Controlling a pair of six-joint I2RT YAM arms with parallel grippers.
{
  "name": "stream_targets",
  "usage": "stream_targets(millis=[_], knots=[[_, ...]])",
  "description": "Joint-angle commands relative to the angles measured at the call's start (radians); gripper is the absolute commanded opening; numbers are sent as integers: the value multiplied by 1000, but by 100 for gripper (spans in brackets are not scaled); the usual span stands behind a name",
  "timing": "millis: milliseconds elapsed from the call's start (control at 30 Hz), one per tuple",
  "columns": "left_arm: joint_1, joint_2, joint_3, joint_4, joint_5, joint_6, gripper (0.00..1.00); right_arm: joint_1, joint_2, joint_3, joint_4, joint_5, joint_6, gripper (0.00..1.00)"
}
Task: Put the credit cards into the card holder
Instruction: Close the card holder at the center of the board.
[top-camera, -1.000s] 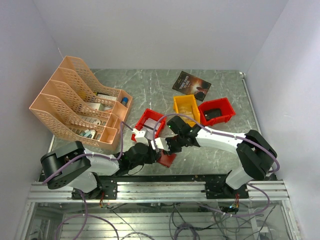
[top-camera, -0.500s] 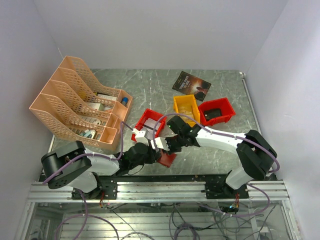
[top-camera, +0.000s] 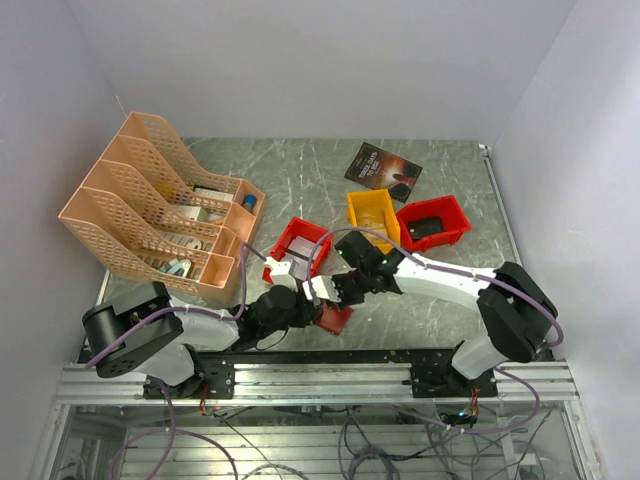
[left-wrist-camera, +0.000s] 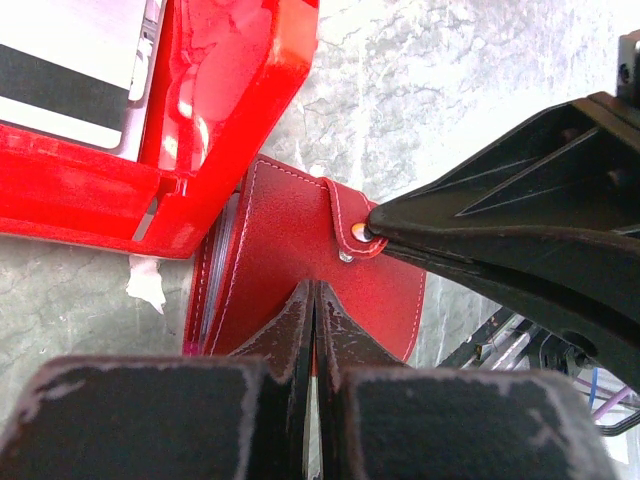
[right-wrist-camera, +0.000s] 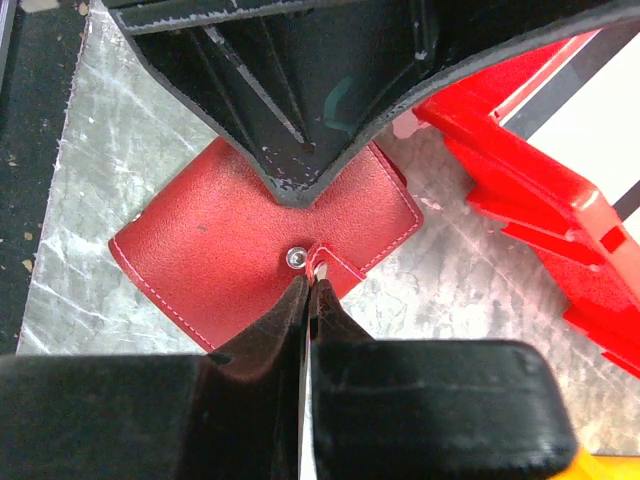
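card holder (right-wrist-camera: 200, 240) shut, flat on table (right-wrist-camera: 100, 130), just beside red bin (left-wrist-camera: 230, 120) of credit cards (left-wrist-camera: 70, 60) | step, judged: open flap, so peel snap tab (right-wrist-camera: 335, 262) up slowly and keep the opposite edge pinned | right gripper (right-wrist-camera: 308, 285) clenched on tab | left gripper (left-wrist-camera: 313, 295) shut, pressing on top of holder

Both grippers crowd the wallet (left-wrist-camera: 300, 260) from opposite sides: the left gripper (left-wrist-camera: 312, 300) presses down on its top face, the right gripper (right-wrist-camera: 308, 285) is pinched on the snap tab. I see the red bin (top-camera: 298, 245) pressed against the wallet's corner, so there is no passage there. The file rack (top-camera: 150, 210) walls off the left. The yellow bin (top-camera: 372, 215) stands just behind the right arm. The bare table (top-camera: 300, 175) at the far middle is open.
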Motion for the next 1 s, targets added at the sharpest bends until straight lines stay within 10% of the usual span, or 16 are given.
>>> stream_targets(millis=[0, 967], knots=[[4, 21, -2, -21, -1, 2, 7, 1, -40, -10, -19, 7, -38, 0], [4, 44, 4, -6, 7, -6, 7, 149, -50, -102, 8, 164, -104, 0]])
